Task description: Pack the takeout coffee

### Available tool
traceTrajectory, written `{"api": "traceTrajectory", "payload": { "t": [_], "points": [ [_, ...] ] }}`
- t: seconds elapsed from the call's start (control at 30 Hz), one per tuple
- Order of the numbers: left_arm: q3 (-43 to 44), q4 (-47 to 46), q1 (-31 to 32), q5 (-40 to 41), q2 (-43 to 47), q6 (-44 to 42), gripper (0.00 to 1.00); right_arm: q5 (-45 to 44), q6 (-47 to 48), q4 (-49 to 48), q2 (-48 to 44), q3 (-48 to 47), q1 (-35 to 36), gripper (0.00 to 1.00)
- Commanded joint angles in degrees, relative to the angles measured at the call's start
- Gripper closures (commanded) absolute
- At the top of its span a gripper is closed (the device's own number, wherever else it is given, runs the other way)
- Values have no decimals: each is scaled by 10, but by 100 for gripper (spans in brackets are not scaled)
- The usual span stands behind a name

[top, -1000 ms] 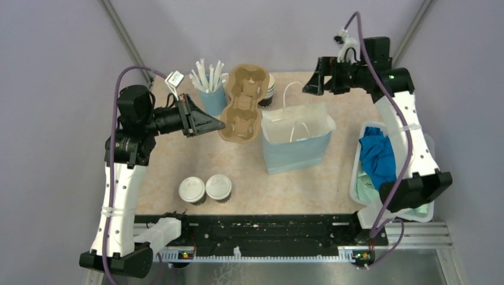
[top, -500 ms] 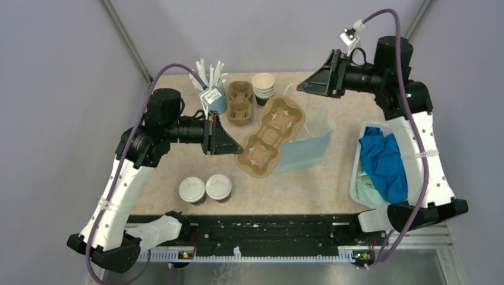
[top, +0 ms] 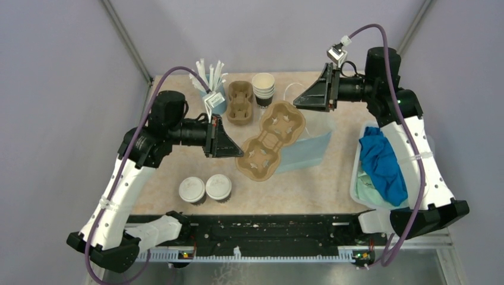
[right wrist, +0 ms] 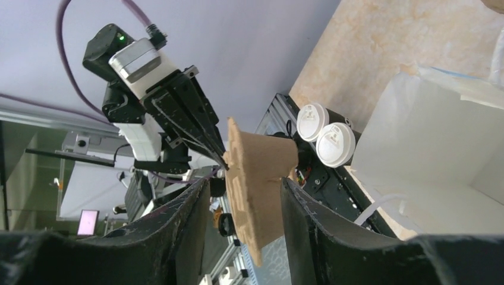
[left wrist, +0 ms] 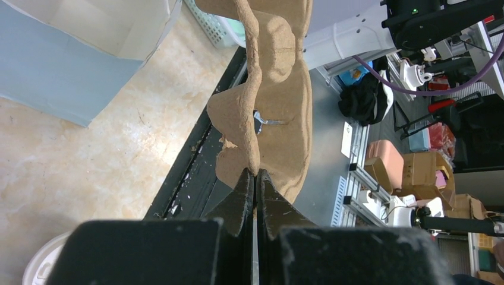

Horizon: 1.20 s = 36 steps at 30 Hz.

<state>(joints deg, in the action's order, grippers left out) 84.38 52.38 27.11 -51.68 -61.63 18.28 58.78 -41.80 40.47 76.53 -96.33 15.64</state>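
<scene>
Top view. A moulded-pulp carrier [top: 270, 138], tan, matte and fibrous with a lobed outline and sunken wells, hangs in the air above the beige marbled table [top: 309, 185]. It is held between the 2 arms.

The left gripper [top: 239, 155] has its 2 black wedge fingers pinched together on the carrier's thin near rim. The left wrist view shows the tips of this gripper [left wrist: 255, 178] meeting on the wavy edge of the pulp [left wrist: 285, 89].

The right gripper [top: 297, 102] stands at the far end. In its wrist view the jaws [right wrist: 245, 181] are apart and straddle that end of the carrier [right wrist: 261, 172], with a gap visible on 1 side.

The takeout coffee, 2 lidded cups [top: 205, 189], stands upright near the front edge of the table. The 2 cups are side by side and touching, dark-walled under round white plastic lids [right wrist: 324, 133]. Neither gripper touches them.

A light blue paper bag [top: 306, 153] with a white inside [right wrist: 428, 154] lies partly under the carrier. At the back are a second pulp carrier [top: 240, 102], a stack of open cream-rimmed cups [top: 263, 88] and a light blue cup of white straws [top: 215, 100]. At the right, a pale bin [top: 356, 181] holds crumpled blue cloth [top: 380, 160].
</scene>
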Motion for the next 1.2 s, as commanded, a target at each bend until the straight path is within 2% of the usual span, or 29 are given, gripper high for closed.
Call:
{"api": "traceTrajectory", "payload": {
  "t": [0.0, 0.2, 0.43, 0.63, 0.83, 0.93, 0.97, 1.0, 1.1, 1.17],
  "points": [
    [-2, -6, 5, -1, 6, -13, 100, 21, -23, -29, -28, -2, 6, 54],
    [-3, -6, 7, -3, 5, -12, 100, 27, -10, -23, -33, 19, 12, 62],
    [-4, -6, 11, -4, 5, -11, 100, 20, -20, -42, -32, 33, 23, 65],
    [-6, -5, 11, -4, 7, -11, 100, 20, -26, -50, -31, 42, 24, 79],
    [-3, -5, 12, -4, 4, -11, 100, 19, -28, -52, -34, 51, 24, 98],
    [8, 2, 12, 12, 0, -14, 100, -9, -33, -48, -43, 50, 23, 100],
    [16, 10, 12, 26, -3, -14, 90, -28, -35, -41, -49, 49, 19, 100],
    [27, 19, 12, 45, -7, -13, 72, -50, -43, -39, -57, 53, 9, 100],
    [69, 50, 12, 115, -27, 10, 39, -70, -89, -59, -96, 83, -44, 100],
    [100, 73, 12, 176, -40, 54, 23, -61, -124, -84, -123, 104, -98, 100]
  ]
}}
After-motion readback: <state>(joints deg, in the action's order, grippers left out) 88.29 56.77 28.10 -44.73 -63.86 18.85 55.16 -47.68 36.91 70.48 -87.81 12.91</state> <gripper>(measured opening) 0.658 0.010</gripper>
